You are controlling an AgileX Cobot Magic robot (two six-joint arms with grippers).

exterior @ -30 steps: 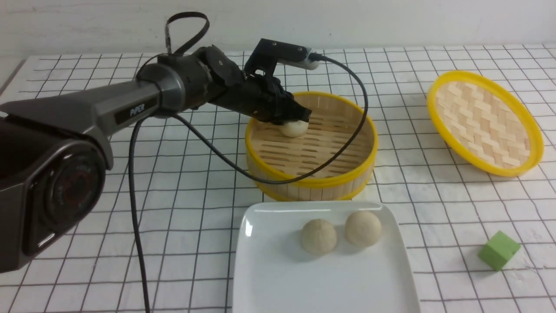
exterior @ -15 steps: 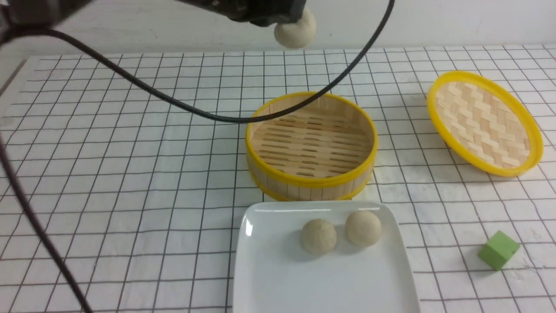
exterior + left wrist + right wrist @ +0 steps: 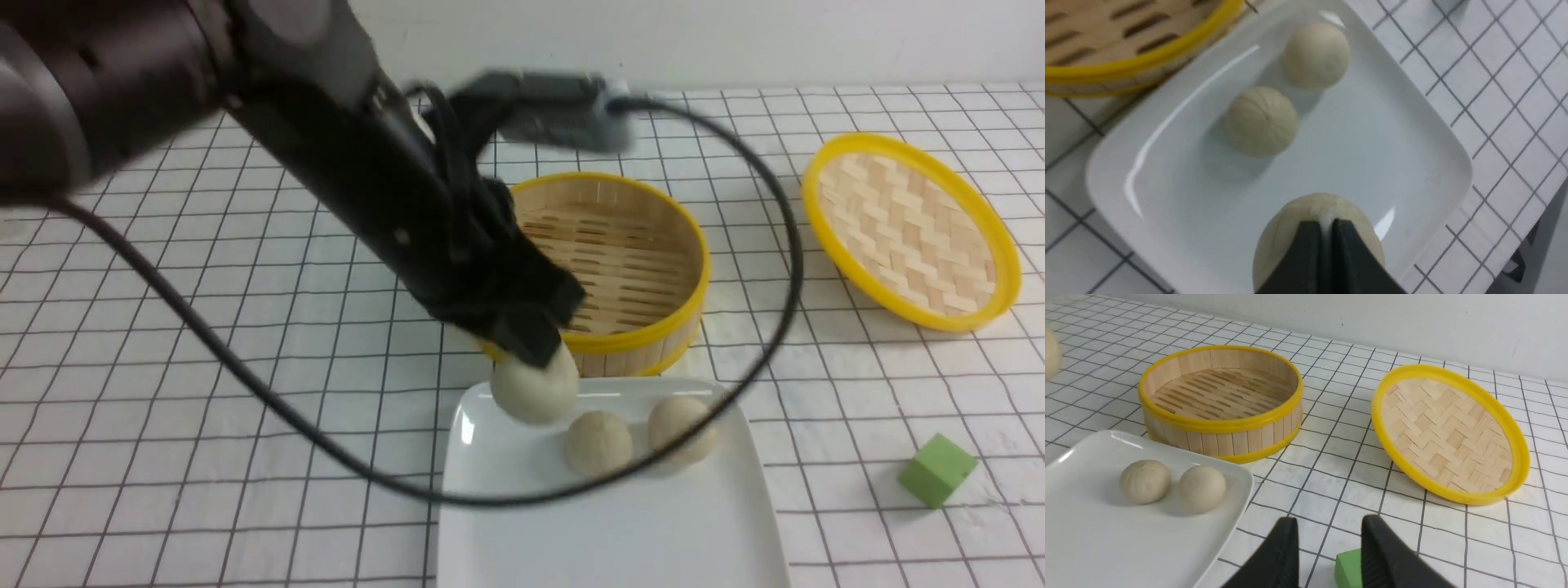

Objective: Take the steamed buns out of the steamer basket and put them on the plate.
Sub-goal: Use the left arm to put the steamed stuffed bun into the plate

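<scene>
The left tool (image 3: 539, 359) pinches a steamed bun (image 3: 535, 396), its two dark fingers pressed close on the bun's top. It holds the bun over the far-left corner of the white plate (image 3: 620, 523); bun and plate do not touch. A second bun (image 3: 600, 443) and a third bun (image 3: 682, 429) sit side by side on the plate's far half, the third to the right. The steamer basket (image 3: 690, 245) stands just beyond the plate's far edge, its slatted floor fully showing in the right wrist view. The woven lid (image 3: 910, 229) lies tilted at far right. The right tool (image 3: 1329, 522) is spread, gripping nothing, above the checked surface (image 3: 163, 367) beside the green cube (image 3: 937, 469).
</scene>
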